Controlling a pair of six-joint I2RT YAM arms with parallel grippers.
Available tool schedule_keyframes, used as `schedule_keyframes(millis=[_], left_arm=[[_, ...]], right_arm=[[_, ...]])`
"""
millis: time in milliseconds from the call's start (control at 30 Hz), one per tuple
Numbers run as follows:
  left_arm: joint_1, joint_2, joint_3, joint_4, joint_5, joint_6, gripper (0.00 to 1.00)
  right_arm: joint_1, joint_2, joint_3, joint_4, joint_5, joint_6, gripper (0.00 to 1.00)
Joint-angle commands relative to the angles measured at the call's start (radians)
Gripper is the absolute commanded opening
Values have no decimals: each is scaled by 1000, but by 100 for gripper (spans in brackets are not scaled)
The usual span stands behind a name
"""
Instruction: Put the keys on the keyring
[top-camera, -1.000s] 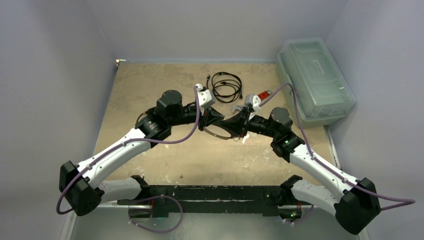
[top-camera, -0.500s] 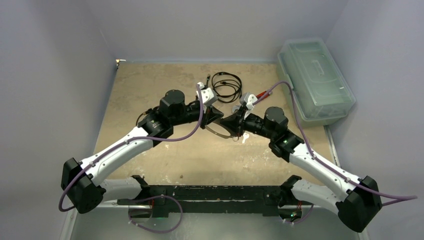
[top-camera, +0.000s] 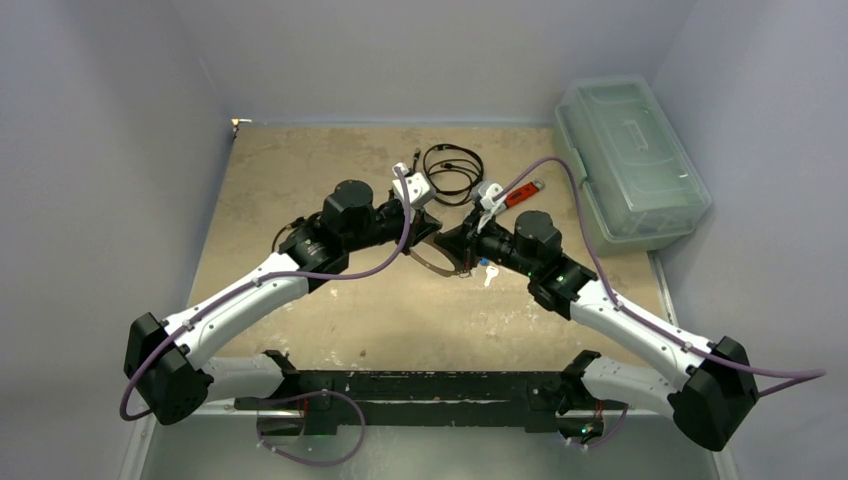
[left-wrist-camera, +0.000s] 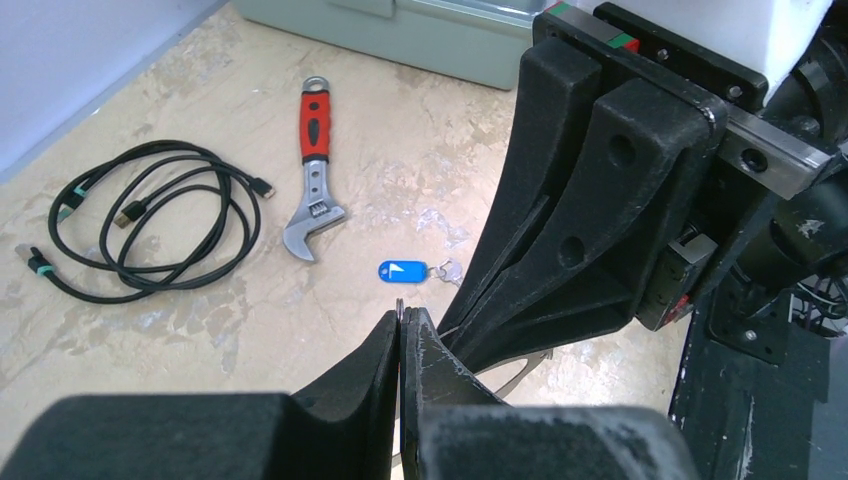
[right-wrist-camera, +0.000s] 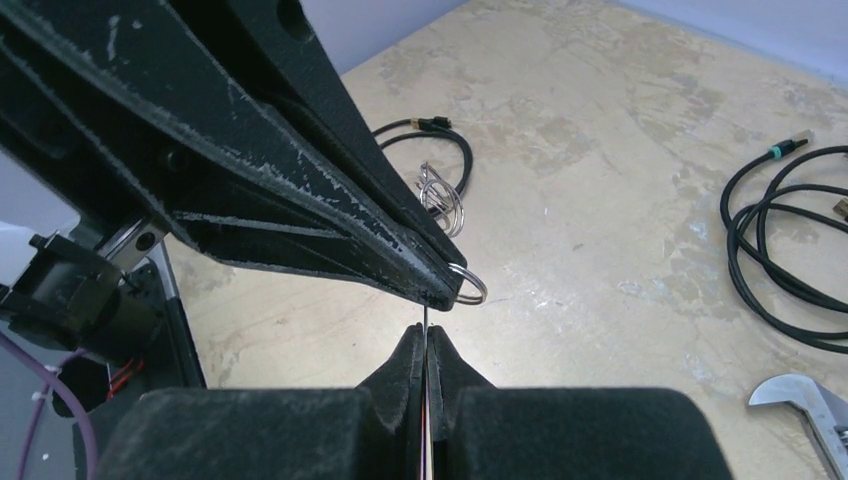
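The keys lie on the table just right of the gripper tips: a blue tag (left-wrist-camera: 403, 270) joined to a pale silver key (left-wrist-camera: 450, 270), small in the top view (top-camera: 488, 272). The keyring (top-camera: 430, 266) hangs as a thin silvery loop under the meeting tips. My right gripper (right-wrist-camera: 425, 335) (top-camera: 458, 246) is shut on its flat edge, seen edge-on. My left gripper (left-wrist-camera: 400, 318) (top-camera: 437, 224) is shut tip to tip with it, on a small round wire ring (right-wrist-camera: 468, 283). Whether that small ring joins the keyring I cannot tell.
A red-handled wrench (top-camera: 520, 193) (left-wrist-camera: 315, 120) and a coiled black cable (top-camera: 452, 170) (left-wrist-camera: 150, 220) lie behind the grippers. A clear lidded bin (top-camera: 630, 160) stands at the far right. Loose wire rings (right-wrist-camera: 440, 190) rest on the table below the left arm.
Both wrists have shifted a little down and away, still tip to tip with the ring under them. The right arm has slid partly off the keys and the wrench, which now show more.
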Motion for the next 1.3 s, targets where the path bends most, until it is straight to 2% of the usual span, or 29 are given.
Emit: schedule_keyframes(millis=[0,367,767,1133,1200,1267], left_arm=[[5,-7,-14,23,-34,-12,0],[5,-6,-20,59,-27,-20,0],[4,-9,-11,40,-32,1,0],[3,-5,63,-93,-31,3,0],[4,4,77,-110,-29,3,0],[4,8,90,-124,-28,26,0]], right_arm=[[4,20,60,25,49,53,0],[4,61,76,23,58,121,0],[5,57,86,-7,83,83,0],[5,55,116,-87,129,26,0],[4,54,118,-91,111,18,7],[5,51,118,-97,88,4,19]])
